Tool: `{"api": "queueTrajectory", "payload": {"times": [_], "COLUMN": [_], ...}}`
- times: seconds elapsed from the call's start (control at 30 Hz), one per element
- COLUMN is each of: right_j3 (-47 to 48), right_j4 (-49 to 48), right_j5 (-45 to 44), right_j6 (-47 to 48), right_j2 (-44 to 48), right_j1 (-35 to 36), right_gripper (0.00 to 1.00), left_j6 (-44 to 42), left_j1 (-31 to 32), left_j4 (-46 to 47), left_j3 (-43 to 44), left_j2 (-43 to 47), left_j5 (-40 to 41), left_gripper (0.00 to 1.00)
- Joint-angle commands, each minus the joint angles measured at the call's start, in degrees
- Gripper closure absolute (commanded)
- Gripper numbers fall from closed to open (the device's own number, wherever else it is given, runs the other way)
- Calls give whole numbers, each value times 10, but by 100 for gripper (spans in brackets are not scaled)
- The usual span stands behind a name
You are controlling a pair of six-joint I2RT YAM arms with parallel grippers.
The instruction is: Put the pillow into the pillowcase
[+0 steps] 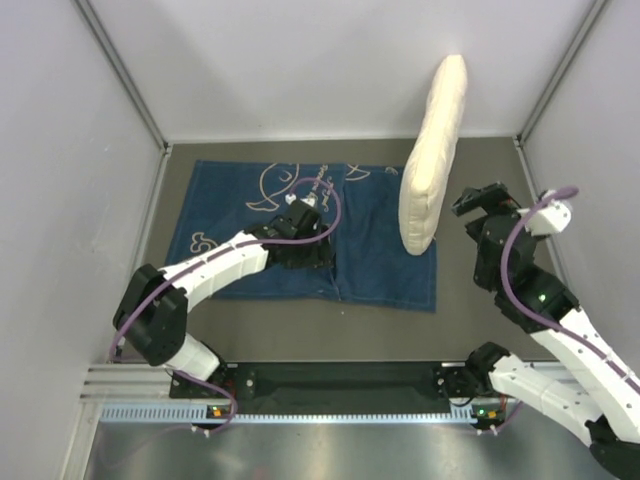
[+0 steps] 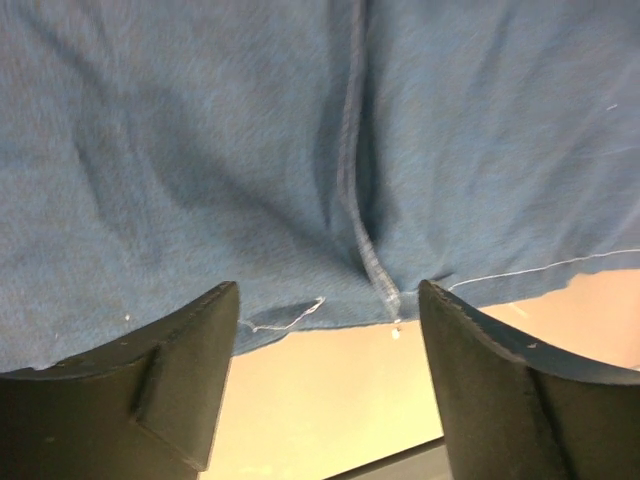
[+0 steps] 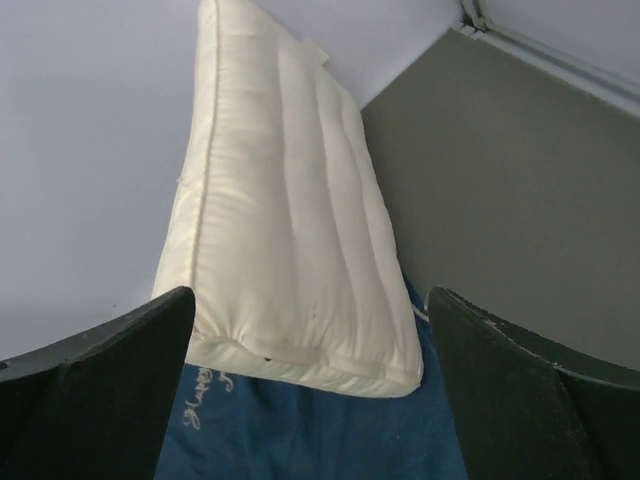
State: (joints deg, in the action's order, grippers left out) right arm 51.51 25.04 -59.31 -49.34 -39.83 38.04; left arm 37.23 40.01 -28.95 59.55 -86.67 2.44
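The cream-white quilted pillow (image 1: 432, 150) stands on end on the right part of the dark blue pillowcase (image 1: 230, 215) and leans toward the back wall. Its plain side faces the right wrist view (image 3: 290, 220), with a small tag at the top; no bear print shows. My right gripper (image 1: 478, 198) is open and empty, just right of the pillow's lower end, apart from it (image 3: 312, 300). My left gripper (image 1: 305, 255) is open and low over the pillowcase's middle. In the left wrist view the gripper (image 2: 328, 300) frames a stitched seam and hem edge (image 2: 365, 250) without holding it.
The pillowcase lies flat on the grey-brown table (image 1: 480, 320) with white whale drawings (image 1: 285, 185) facing up. Grey walls enclose the left, back and right. A black rail (image 1: 340, 380) runs along the near edge between the arm bases.
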Motion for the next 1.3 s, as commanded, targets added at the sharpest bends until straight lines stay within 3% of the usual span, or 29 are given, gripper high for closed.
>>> {"api": "queueTrajectory", "payload": {"times": [0.0,0.07,0.13,0.17,0.23,0.33,0.5,0.77,0.9,1.0,1.03,1.1,1.13,1.2,1.27], "right_j3": [74,117,154,185,205,203,242,303,319,308,308,315,321,340,360], "right_j4": [3,3,8,11,20,-5,18,102,156,145,138,135,135,142,151], "right_j5": [122,253,310,327,306,319,379,345,283,276,283,290,297,296,293], "right_j6": [151,192,225,240,229,218,224,212,192,182,182,183,186,185,186], "right_j2": [-50,-99,-144,-184,-210,-220,-273,-352,-386,-383,-382,-380,-381,-380,-368], "right_j1": [-32,-71,-80,-80,-81,-89,-102,-97,-97,-98,-99,-103,-104,-111,-118], "right_gripper": [0,0,0,0,0,0,0,0,0,22,43,69,88,100,100], "left_j6": [-17,-33,-58,-69,-93,-80,-47,-101,-116,-158,-169,-203,-210,-211,-205], "left_j1": [-1,-1,-1,0,-2,3,23,65,85,122,140,155,167,170,170], "left_j4": [16,41,101,200,268,306,476,516,544,582,594,651,671,692,697], "left_j3": [48,71,74,64,66,149,108,76,61,44,36,22,7,1,1], "left_j2": [-2,1,12,12,-16,-75,-83,-76,-82,-96,-99,-111,-113,-119,-123], "left_j5": [7,7,-1,-2,-40,-82,-86,-42,-31,20,48,66,77,102,103], "left_gripper": [21,2,2,2,1,1,1,1,1,1,1,1,1,1,1]}}
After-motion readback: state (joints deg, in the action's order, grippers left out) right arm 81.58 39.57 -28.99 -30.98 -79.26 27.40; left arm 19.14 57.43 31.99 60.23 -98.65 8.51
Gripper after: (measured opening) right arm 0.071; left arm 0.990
